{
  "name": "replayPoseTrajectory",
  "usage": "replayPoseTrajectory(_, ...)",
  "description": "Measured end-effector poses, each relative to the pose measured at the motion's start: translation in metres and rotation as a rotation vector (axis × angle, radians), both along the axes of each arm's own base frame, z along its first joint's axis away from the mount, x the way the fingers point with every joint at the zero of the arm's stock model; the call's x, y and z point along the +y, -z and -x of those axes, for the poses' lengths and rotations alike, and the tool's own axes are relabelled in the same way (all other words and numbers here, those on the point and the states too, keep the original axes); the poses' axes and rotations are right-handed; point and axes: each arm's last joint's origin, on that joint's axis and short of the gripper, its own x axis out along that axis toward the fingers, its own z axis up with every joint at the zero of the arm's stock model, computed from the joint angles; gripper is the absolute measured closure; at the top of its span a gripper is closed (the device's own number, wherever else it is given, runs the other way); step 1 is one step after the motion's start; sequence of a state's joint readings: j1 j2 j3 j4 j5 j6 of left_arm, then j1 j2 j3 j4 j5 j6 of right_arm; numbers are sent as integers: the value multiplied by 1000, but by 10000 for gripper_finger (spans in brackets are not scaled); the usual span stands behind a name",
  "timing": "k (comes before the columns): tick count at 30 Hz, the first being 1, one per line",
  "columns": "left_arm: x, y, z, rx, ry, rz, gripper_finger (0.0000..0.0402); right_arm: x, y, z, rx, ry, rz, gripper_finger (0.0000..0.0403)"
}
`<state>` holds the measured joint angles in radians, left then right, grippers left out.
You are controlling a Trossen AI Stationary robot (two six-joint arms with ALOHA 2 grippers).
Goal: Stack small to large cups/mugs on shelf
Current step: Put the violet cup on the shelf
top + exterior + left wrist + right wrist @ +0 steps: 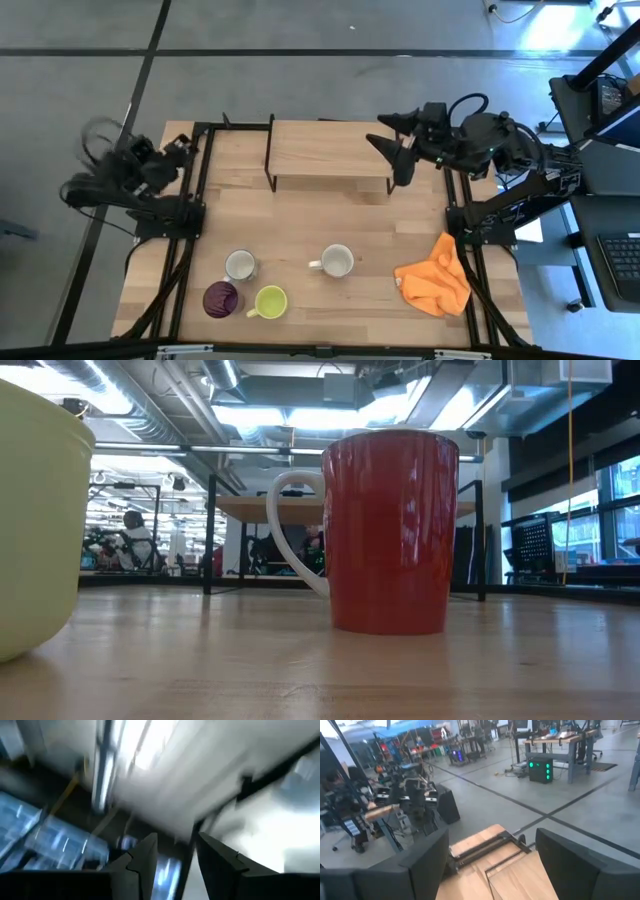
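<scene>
Four cups stand on a light-wood table (300, 215), all near its front edge and none on the shelf. From above, a small pale mug (240, 265) sits beside a round dark purple tumbler (221, 299); just right of that is a yellow-green mug (270, 301), and farther right a white-inside mug (337, 261) with its handle pointing left. One crumpled orange cloth (435, 278) lies near the table's right edge.

One shelf (328, 152), a flat rectangular wooden board on thin black legs, stands at the back of the table with nothing on it.

The low view alone shows the white-inside mug's glossy red outer wall and white handle, with a curved yellow-green wall at the far left.

The left gripper (178, 147) is moving, turned upward, at the table's back left corner, fingers slightly apart in its wrist view. The right gripper (390, 135) hovers at the shelf's right end, fingers spread wide.
</scene>
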<state>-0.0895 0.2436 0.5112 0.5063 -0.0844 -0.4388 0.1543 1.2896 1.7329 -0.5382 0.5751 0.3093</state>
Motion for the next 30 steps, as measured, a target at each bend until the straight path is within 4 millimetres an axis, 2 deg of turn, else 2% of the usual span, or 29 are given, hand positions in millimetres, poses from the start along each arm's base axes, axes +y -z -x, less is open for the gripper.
replayPoseTrajectory(2, 0, -24, 3, 382, -8, -38, 270, 0, -1, 0, -6, 0, -1, 104)
replayPoseTrajectory(5, 2, -41, 7, 898, -30, -13, 270, 0, 0, 0, 4, 0, 0, 104)
replayPoseTrajectory(8, 0, -59, 8, 1113, 42, 28, 270, 0, 1, 0, 4, 4, -21, 104)
replayPoseTrajectory(12, -5, -71, 1, 1248, 226, 94, 270, 0, 2, 0, 5, 4, -27, 104)
replayPoseTrajectory(16, -12, -62, -7, 1445, 340, 127, 271, 0, 4, -1, 17, 6, -39, 104)
replayPoseTrajectory(20, -20, -52, -13, 1608, 366, 93, 275, 1, 9, -6, 41, 8, -39, 104)
replayPoseTrajectory(26, -38, -50, -38, 1641, 219, -94, 288, 1, 16, -12, 93, 15, -28, 104)
replayPoseTrajectory(30, -65, -74, -72, 1514, 317, -163, 295, 1, 16, -13, 111, 10, 2, 104)
